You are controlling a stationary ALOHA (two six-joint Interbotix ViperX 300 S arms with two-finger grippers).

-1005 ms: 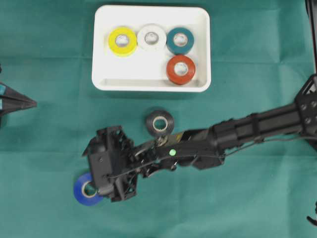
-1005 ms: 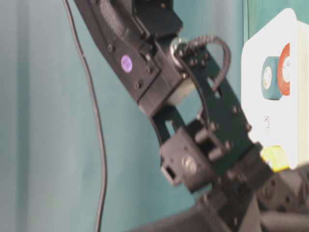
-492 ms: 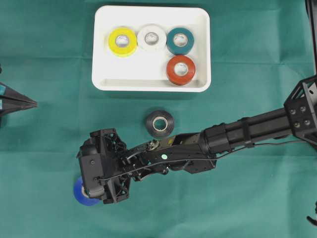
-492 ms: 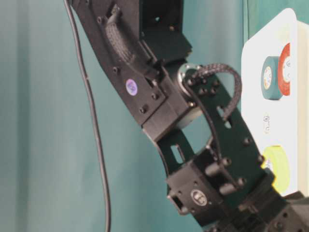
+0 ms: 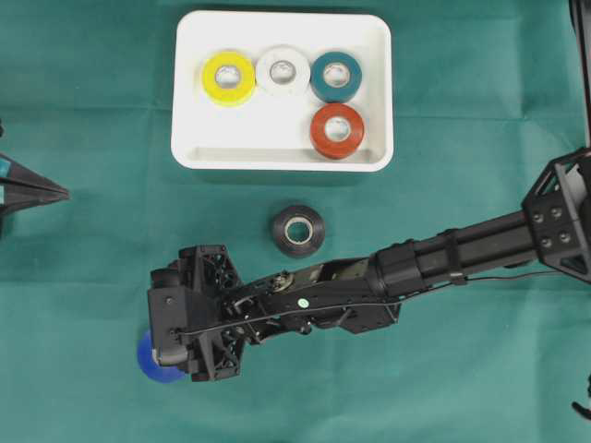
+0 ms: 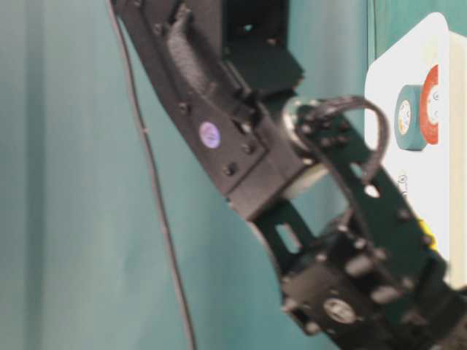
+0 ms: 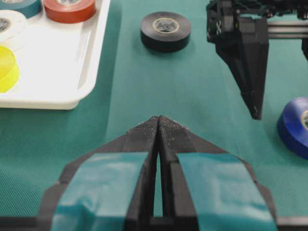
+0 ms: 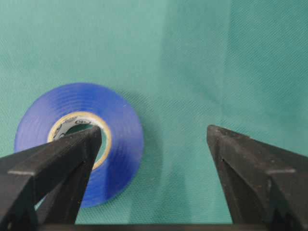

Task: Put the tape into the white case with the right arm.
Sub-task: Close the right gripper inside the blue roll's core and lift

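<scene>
**Right arm lines up on the blue tape**

With four rolls already lying in the white case (image 5: 282, 148), the right gripper (image 8: 154, 139) hangs over the blue tape (image 8: 79, 142) at the near left of the cloth (image 5: 83, 111), and its jaws stand wide apart with nothing between them. From the wrist view, one finger (image 8: 62, 159) sits over the hole of the roll and the other is out over bare cloth to the side, so the spread looks chosen to straddle one wall of the ring rather than the whole roll. That makes sense to me: a flat roll offers little to pinch from outside, while a finger through the core gives a firm bite. Whether the tip is touching the tape yet, I cannot tell.

From above, the gripper body hides most of the blue roll; only a crescent shows at its lower left. The black tape (image 5: 297, 231) lies flat between the arm and the case, well apart from the fingers, waiting its turn.

In the case, yellow (image 5: 228, 77), white (image 5: 283, 69) and teal (image 5: 335, 76) rolls run along the far side, with red (image 5: 336, 130) just below teal. The near left part is bare, room for two more.

The left gripper (image 7: 158, 126) sits parked at the left edge, jaws pressed together and holding nothing, pointed tips aimed across the cloth and out of the way.
</scene>
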